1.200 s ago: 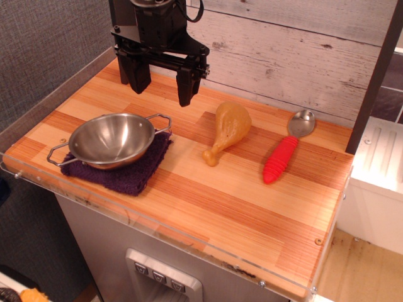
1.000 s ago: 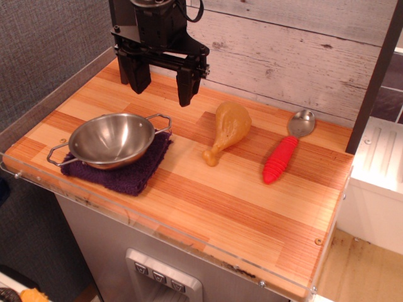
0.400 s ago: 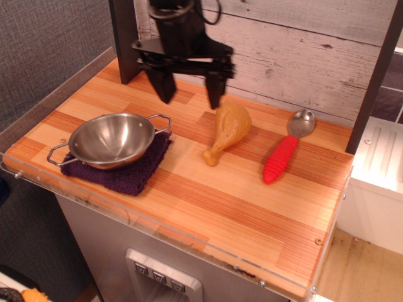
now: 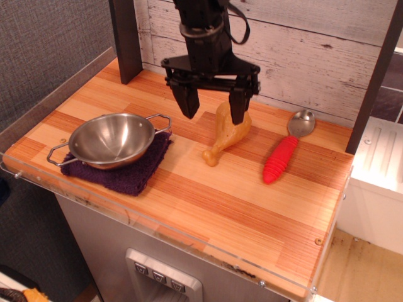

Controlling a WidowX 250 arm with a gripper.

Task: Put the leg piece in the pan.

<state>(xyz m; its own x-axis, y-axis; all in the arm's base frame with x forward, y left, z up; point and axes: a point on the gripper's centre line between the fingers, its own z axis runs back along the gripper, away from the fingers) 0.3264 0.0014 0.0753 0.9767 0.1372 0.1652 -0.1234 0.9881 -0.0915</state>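
So from my one camera view I see the pan (image 4: 111, 139) sitting empty on the dark purple cloth (image 4: 119, 168) at the left of the wooden tabletop (image 4: 252, 207), its two wire handles pointing out to either side. Nothing lies in it; only the bare steel bowl shows. The leg piece (image 4: 228, 131) rests on the wood near the middle, well apart from the pan, fat end toward the back wall and bone end toward the front. To its right lies the red-handled spoon (image 4: 286, 149), apart from the drumstick. Compared with the frame a moment ago, my gripper (image 4: 213, 107) has shifted right and come lower, from over the space behind the pan to right over the drumstick's bulbous end; pan, cloth, drumstick and spoon have not moved. Its jaws stand spread wide, one finger (image 4: 188, 100) left of the fat end and the other in front of it, holding nothing; whether either finger touches the drumstick I cannot tell.
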